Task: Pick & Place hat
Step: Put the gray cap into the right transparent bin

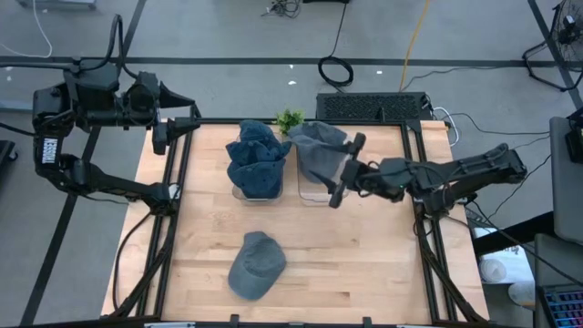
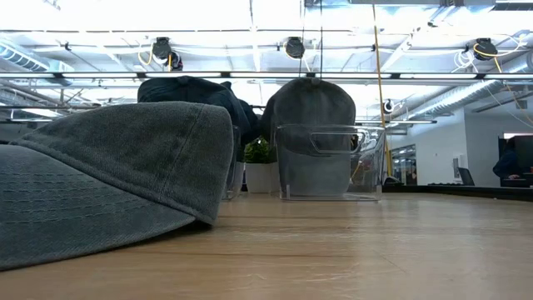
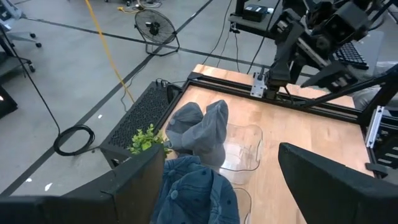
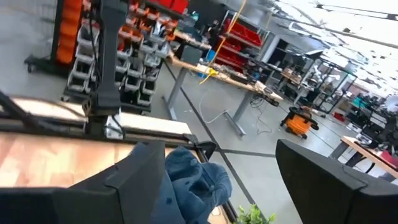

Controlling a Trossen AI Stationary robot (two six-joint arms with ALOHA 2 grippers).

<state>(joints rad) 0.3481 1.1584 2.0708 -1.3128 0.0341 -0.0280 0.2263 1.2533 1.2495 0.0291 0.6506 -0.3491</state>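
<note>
two clear plastic bins stand side by side at the far middle of my counter (image 1: 364,264). the left bin (image 1: 252,190) is heaped with dark blue hats (image 1: 254,155), stacked above its rim. the right bin (image 1: 312,187) holds a grey hat (image 1: 317,150) that stands up well out of it; from the low view this bin's wall is see-through with a handle cutout. a small green plant (image 1: 290,118) sits just behind the two bins, between them.

a third, grey-blue hat (image 1: 255,264) lies loose on the near part of the counter, well apart from the bins, its brim filling the low view's left side.

my right gripper (image 1: 344,169) hangs just beside the grey hat at the right bin, jaws spread wide and holding nothing. my left gripper (image 1: 175,128) waits over the counter's far left corner, jaws wide too, empty.

there is white lettering on my left arm's elbow, but i cannot read it.
</note>
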